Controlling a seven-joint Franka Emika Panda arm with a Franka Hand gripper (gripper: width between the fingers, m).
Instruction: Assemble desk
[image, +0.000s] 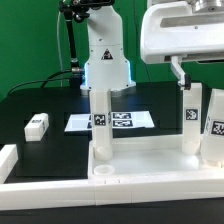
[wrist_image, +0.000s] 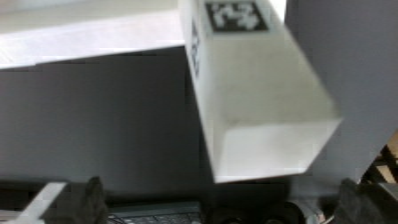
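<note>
A black table (image: 45, 100) fills the scene. On its near side sits the desk (image: 150, 168), partly built: its white tray-like top lies flat, and three square white legs stand upright on it. The arm's white base (image: 105, 55) rises at the far side of the table. In front of the base the marker board (image: 135, 121) lies flat. A low white bar (image: 8, 160) runs along the table edge on the exterior view's left.

Of the upright legs, the left leg (image: 102, 125) stands near the tray's corner on the exterior view's left. The middle leg (image: 192, 120) and the right leg (image: 216, 125) stand close together on the exterior view's right. Each shows a black-and-white tag. A loose leg (image: 37, 125) lies on its side on the bare table, well apart from the desk, on the exterior view's left.

The claw (image: 184, 80) hangs near the top of the right leg. In the wrist view the claw (wrist_image: 210, 200) is spread wide: its dark fingers (wrist_image: 71, 203) stand far apart at either side. A tagged leg (wrist_image: 258, 100) lies in line with the gap between them, with clear space on both sides. Nothing is pinched.
</note>
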